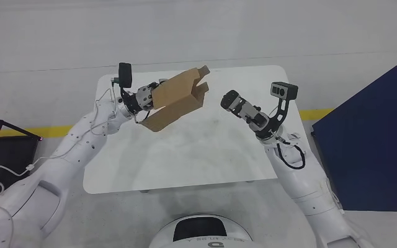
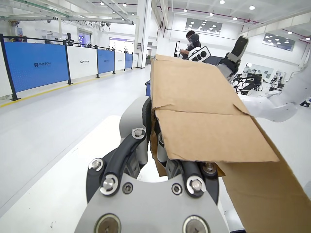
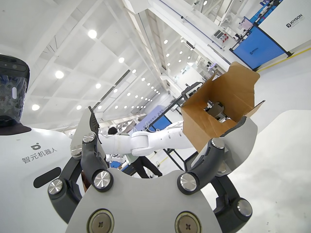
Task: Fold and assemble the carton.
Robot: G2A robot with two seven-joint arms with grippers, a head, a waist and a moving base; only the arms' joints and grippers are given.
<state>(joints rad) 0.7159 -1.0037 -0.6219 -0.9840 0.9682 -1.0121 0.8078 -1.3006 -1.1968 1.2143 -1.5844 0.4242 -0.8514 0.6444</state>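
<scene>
A brown cardboard carton (image 1: 177, 98), opened into a tube with loose end flaps, hangs above the far left part of the white table (image 1: 186, 161). My left gripper (image 1: 147, 99) is shut on one end of the carton (image 2: 199, 112), pinching a wall of it between its fingers (image 2: 145, 112). My right gripper (image 1: 228, 100) is held in the air a short way right of the carton's far end, open with nothing between its fingers (image 3: 243, 132). From that wrist view I look into the carton's hollow end (image 3: 218, 107), which is apart from the gripper (image 3: 167, 124).
The white table's near half and right side hold nothing. A dark blue panel (image 1: 366, 142) stands off the table at the right. Yellow floor tape (image 1: 316, 114) runs under the table.
</scene>
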